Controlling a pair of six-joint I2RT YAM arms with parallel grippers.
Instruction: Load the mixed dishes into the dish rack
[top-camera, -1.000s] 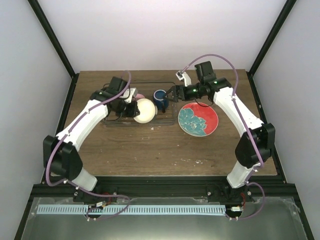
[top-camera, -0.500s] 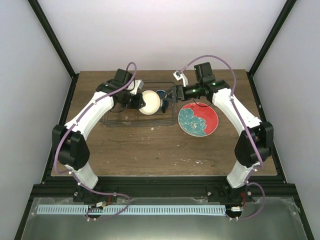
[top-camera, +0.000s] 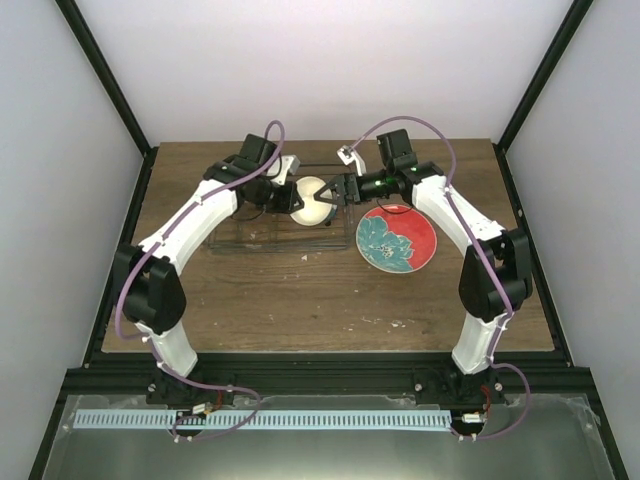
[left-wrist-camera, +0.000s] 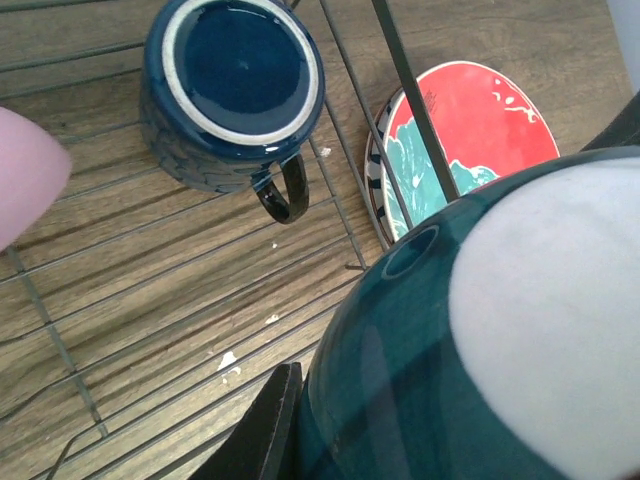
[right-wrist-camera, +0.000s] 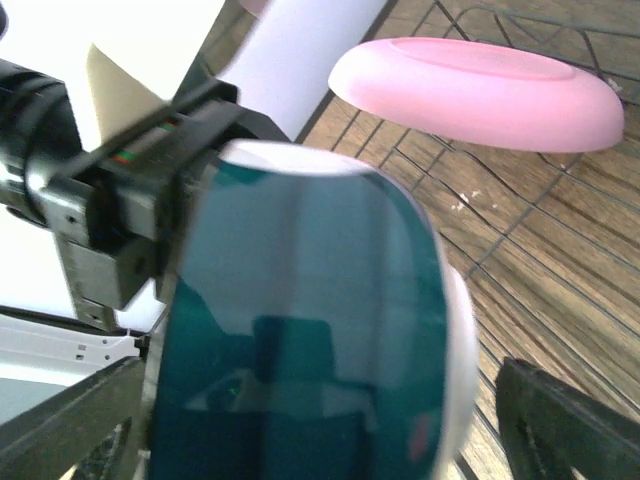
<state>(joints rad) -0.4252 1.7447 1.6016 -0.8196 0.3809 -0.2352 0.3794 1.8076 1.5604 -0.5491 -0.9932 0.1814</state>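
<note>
My left gripper (top-camera: 290, 197) is shut on the rim of the small bowl (top-camera: 313, 200), teal outside and cream inside, and holds it tilted above the right end of the wire dish rack (top-camera: 225, 243). My right gripper (top-camera: 336, 191) is open, its fingers wide apart on either side of the bowl (right-wrist-camera: 310, 340). The dark blue mug (left-wrist-camera: 232, 90) stands upside down in the rack. The pink plate (right-wrist-camera: 470, 90) leans in the rack further left. The red flowered plate (top-camera: 397, 238) lies on the table right of the rack, with the striped plate's edge (left-wrist-camera: 378, 182) showing under it.
The rack's thin wires (left-wrist-camera: 150, 300) run under and around the bowl, with a taller wire post (left-wrist-camera: 410, 100) at its right wall. The left arm's forearm crosses above the rack's left half. Black frame posts stand at the table's sides.
My left arm has carried the bowl rightward over the rack, covering the mug in the top view. My right gripper has shifted left, and its open fingers now flank the bowl.
</note>
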